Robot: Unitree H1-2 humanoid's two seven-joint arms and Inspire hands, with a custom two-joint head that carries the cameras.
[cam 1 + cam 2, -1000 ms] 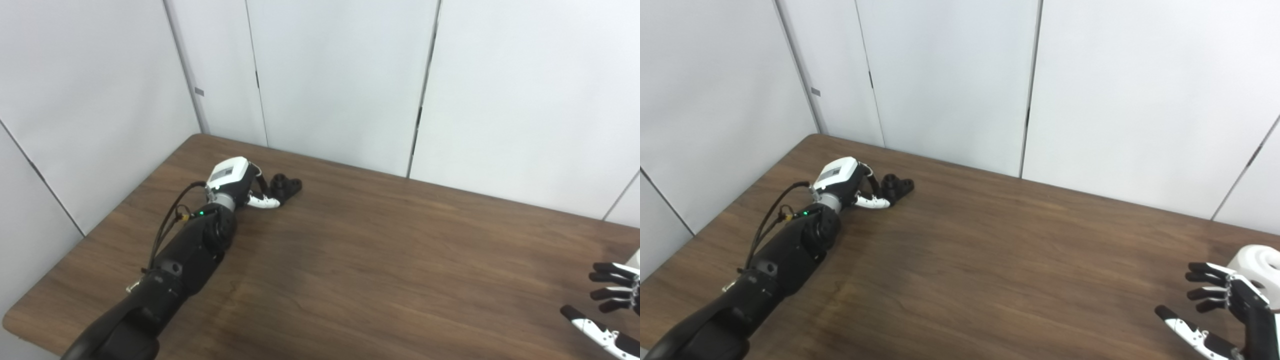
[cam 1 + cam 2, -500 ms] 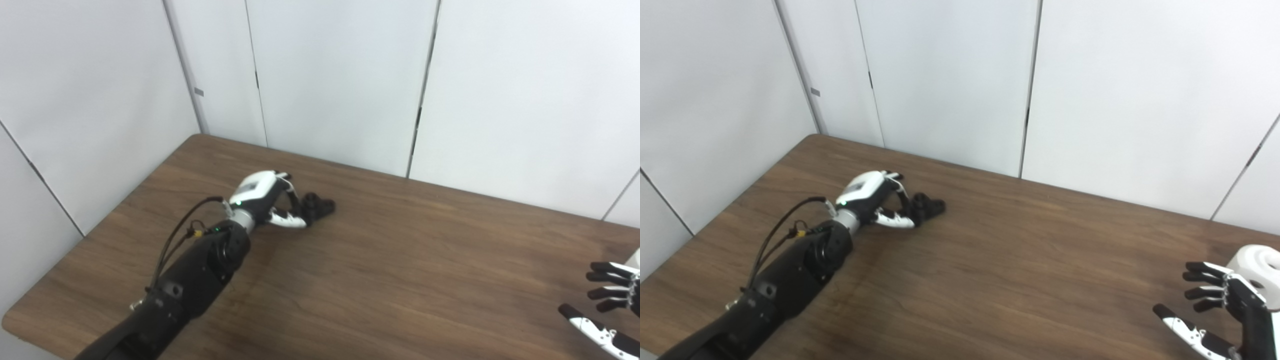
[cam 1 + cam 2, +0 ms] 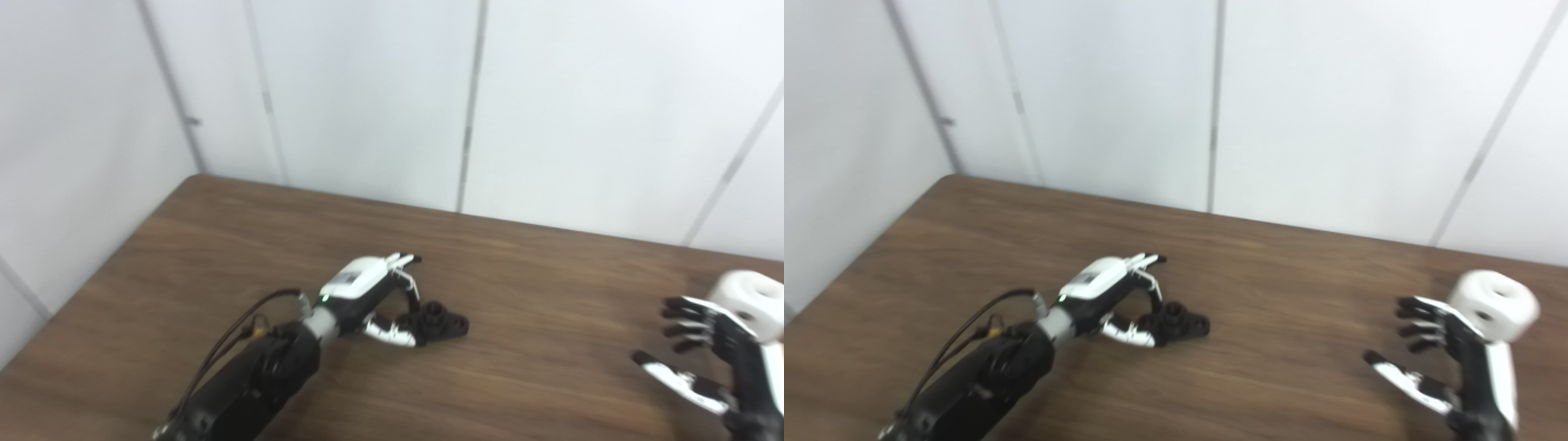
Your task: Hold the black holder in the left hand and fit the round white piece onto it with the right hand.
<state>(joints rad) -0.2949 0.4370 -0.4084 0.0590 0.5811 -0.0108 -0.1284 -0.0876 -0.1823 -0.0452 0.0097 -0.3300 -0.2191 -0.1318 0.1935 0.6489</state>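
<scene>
Wood table [image 3: 1274, 392] | left robot hand [image 3: 1118, 306] grips black holder [image 3: 1181, 323]

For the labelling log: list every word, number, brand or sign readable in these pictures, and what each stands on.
None can be read.
Left robot hand: a grey panel on its white back, too blurred to show any text.
Black holder: no marking visible.
Round white piece: plain, no marking.
Right robot hand: no marking visible.
Wall panels and table: no print or sign.
</scene>
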